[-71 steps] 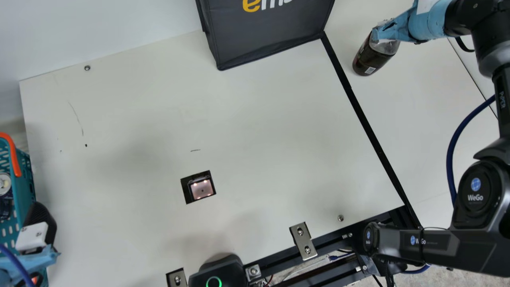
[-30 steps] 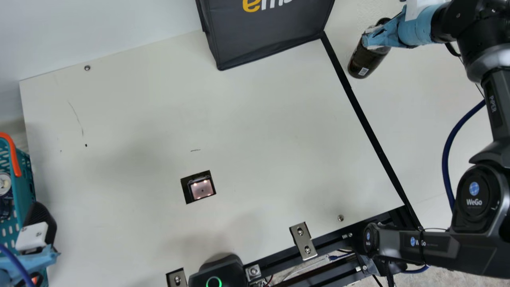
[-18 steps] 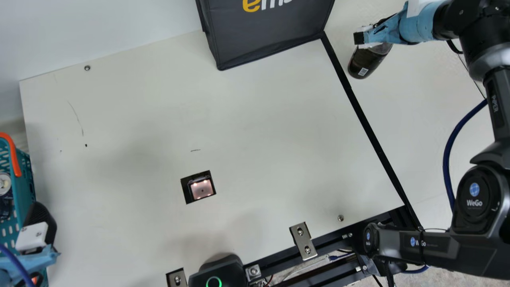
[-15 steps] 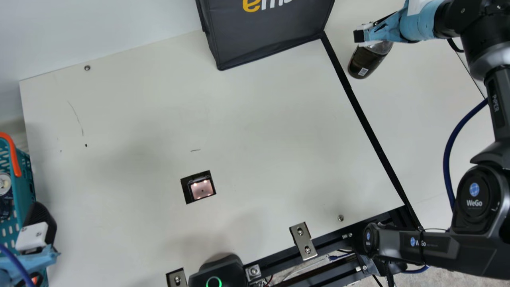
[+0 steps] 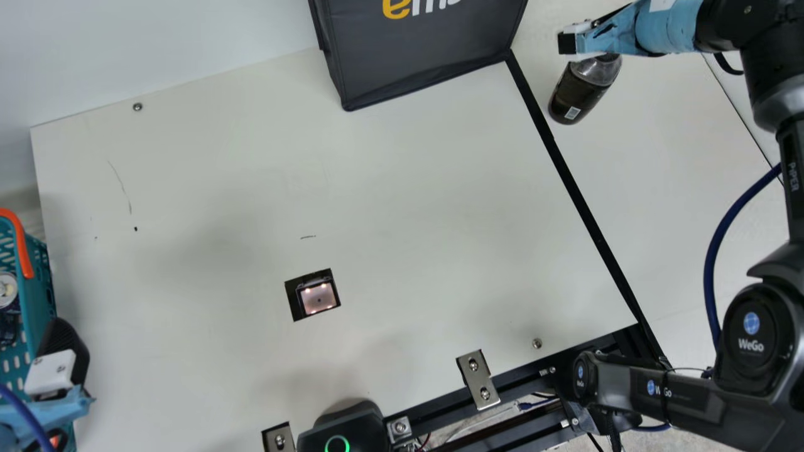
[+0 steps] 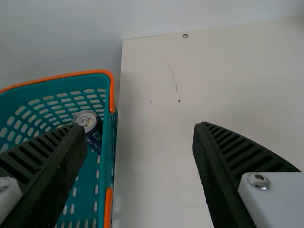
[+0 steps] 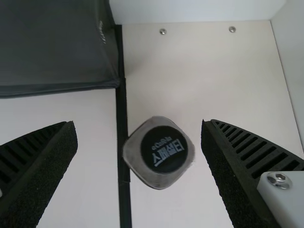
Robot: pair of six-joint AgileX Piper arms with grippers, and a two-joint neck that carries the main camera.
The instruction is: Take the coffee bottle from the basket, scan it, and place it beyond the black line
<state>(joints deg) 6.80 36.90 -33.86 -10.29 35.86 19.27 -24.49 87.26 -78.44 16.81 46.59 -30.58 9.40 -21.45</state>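
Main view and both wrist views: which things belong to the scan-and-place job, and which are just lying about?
Job:
- coffee bottle, standing beyond the black line
- teal basket
- lit scanner window in the table
- right pincer, open above the bottle

Lying about:
- drink can in the basket
- dark grey bag
- black device with green ring
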